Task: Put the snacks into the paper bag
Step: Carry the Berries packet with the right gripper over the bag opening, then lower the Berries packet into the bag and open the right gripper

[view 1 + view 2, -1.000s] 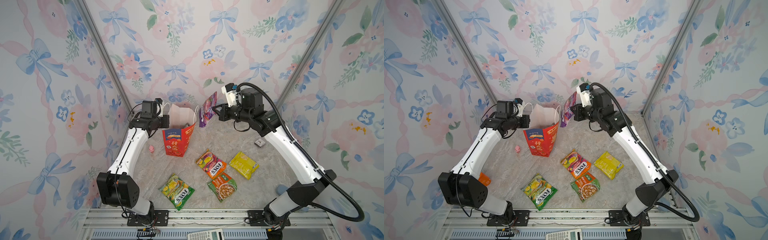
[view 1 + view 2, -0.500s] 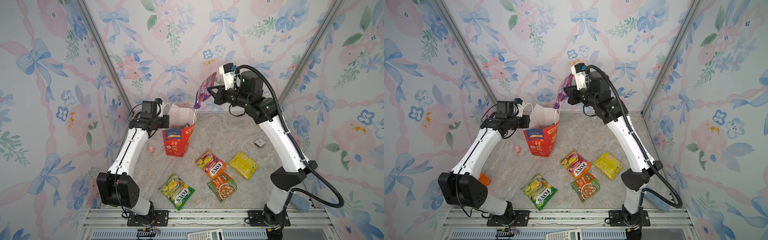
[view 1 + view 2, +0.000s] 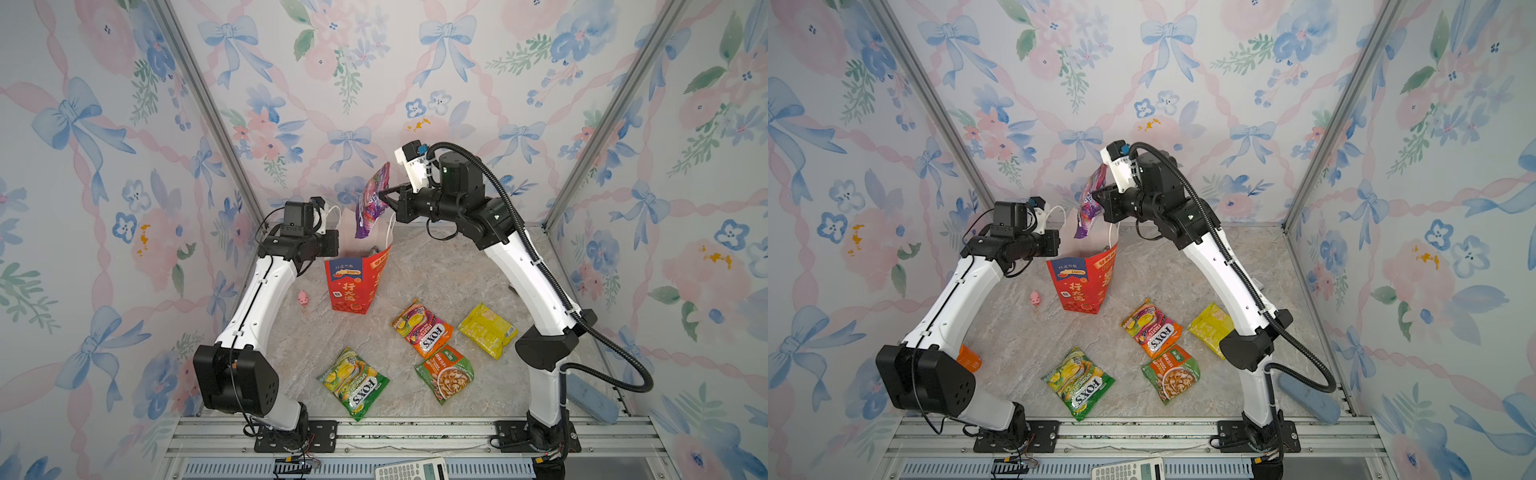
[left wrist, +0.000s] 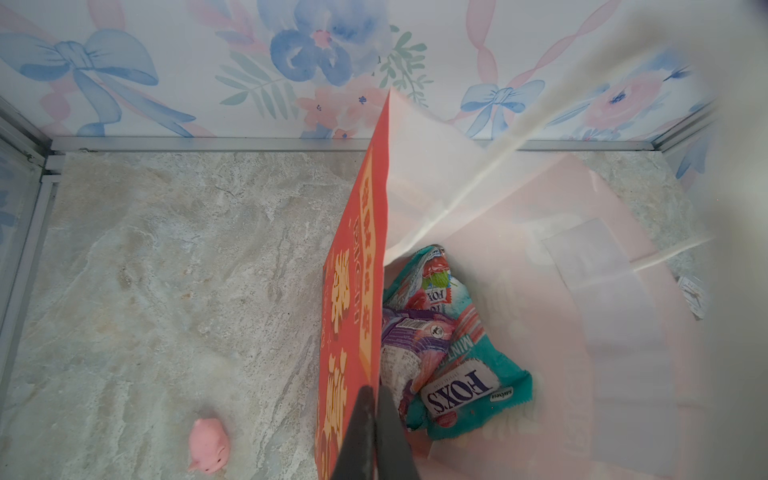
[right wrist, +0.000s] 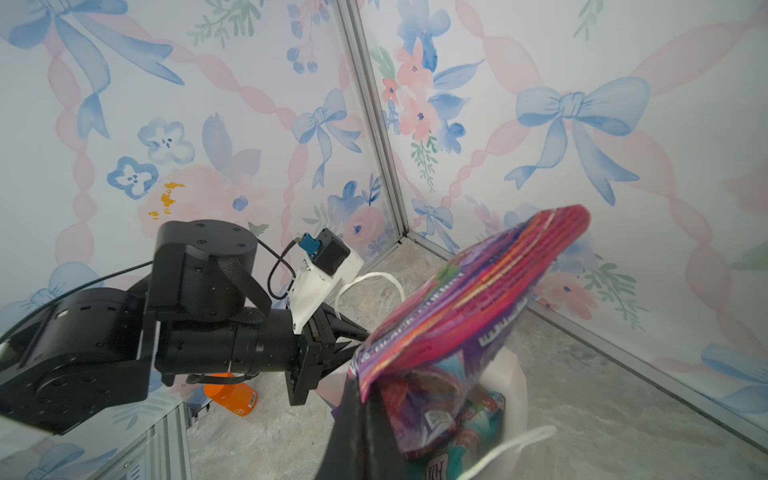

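Where the red paper bag stands open near the back of the table, we see a teal packet lying inside it. A purple packet hangs just above the bag's mouth, pinched tight by our right gripper. A green packet, an orange packet, a yellow packet and a green-orange packet lie flat in front. Our left gripper squeezes the bag's red wall.

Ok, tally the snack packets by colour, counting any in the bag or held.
Purple: 2, held purple packet, bagged purple packet
Teal packet: 1
Green packet: 1
Orange packet: 1
Yellow packet: 1
Green-orange packet: 1
Total: 7
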Controlling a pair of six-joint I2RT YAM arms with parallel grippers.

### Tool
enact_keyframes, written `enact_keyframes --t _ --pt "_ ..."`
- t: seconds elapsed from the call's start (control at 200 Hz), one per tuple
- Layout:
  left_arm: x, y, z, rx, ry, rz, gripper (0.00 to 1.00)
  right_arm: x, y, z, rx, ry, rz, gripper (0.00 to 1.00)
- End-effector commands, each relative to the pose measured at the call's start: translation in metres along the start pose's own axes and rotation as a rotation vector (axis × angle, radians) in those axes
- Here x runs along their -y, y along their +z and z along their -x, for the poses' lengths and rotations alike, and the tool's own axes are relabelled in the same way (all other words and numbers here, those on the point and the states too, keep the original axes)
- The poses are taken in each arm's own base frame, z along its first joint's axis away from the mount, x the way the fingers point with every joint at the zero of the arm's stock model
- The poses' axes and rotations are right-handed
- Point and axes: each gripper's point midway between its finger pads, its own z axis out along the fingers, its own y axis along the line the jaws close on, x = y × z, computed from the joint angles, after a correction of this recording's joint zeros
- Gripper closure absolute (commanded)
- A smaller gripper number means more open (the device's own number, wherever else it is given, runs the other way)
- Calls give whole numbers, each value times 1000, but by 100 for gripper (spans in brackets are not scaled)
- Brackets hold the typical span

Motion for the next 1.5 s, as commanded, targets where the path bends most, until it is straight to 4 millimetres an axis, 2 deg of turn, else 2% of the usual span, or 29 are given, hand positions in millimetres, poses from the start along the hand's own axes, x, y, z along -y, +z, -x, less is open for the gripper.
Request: enact_keyframes --t 0.0,0.195,0.475,0.655,0.89,1.115,1.16,1.235,1.285,1.375,1.495 --pt "-2 -1 -2 -1 11 -1 100 -6 8 -5 -17 0 41 100" --pt "-2 -1 -2 0 11 -3 100 7 33 -34 -99 30 46 100" --pt "-2 -1 -2 -2 11 -3 100 9 57 -64 -176 71 96 100" --pt "-1 -1 -2 -1 11 -5 100 6 72 -76 -198 93 123 100" --pt "-1 -1 -2 -2 11 -4 100 0 91 -83 -189 130 166 100" --pt "-1 -2 -1 2 12 -4 100 4 106 -92 -195 171 172 100" --pt "0 -2 -1 2 12 -7 100 6 104 -91 -196 172 163 90" --pt "0 -2 -2 1 12 -8 100 8 98 -86 -189 167 151 64" --pt "-1 -2 -2 0 11 -8 100 9 92 -80 -179 161 142 52" --pt "0 -2 -2 2 14 -7 100 8 78 -66 -155 147 135 42" --pt "-1 -2 -2 2 15 -4 100 -1 62 -55 -138 134 148 37"
